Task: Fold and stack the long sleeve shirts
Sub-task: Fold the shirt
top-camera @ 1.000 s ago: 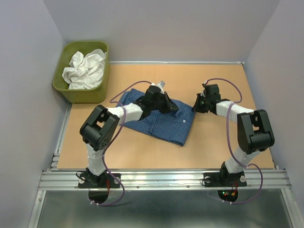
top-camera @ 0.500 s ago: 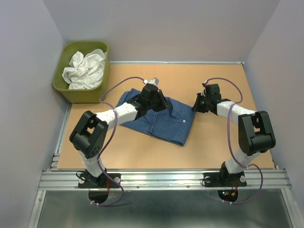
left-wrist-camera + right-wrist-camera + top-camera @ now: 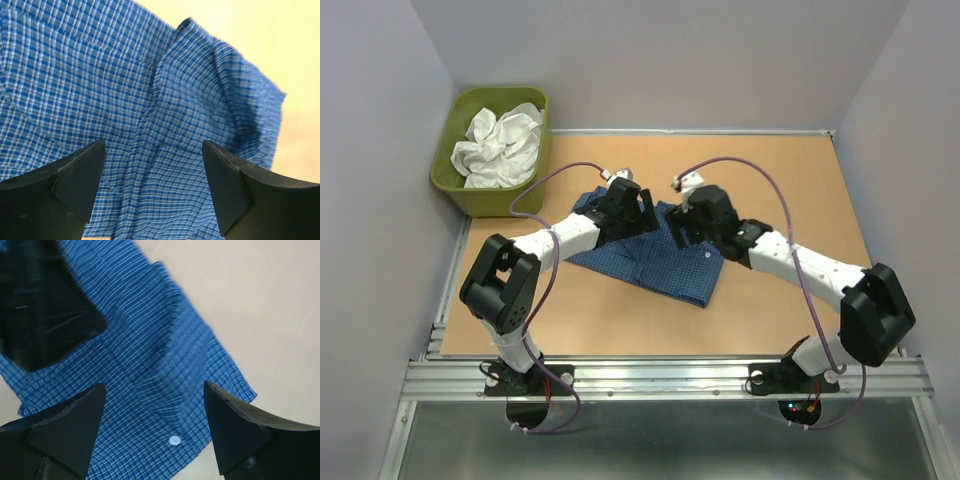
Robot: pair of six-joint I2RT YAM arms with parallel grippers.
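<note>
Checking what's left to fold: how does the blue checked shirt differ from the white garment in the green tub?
The blue checked shirt lies fairly flat on the table; the white garment is crumpled in a heap inside the olive-green tub. The blue checked shirt is finely patterned, with a pale button showing; the white garment is plain. Both are soft cloth.

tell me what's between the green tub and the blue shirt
Only bare tan table between tub and shirt, a purple cable arching over it; the top view shows this.
</note>
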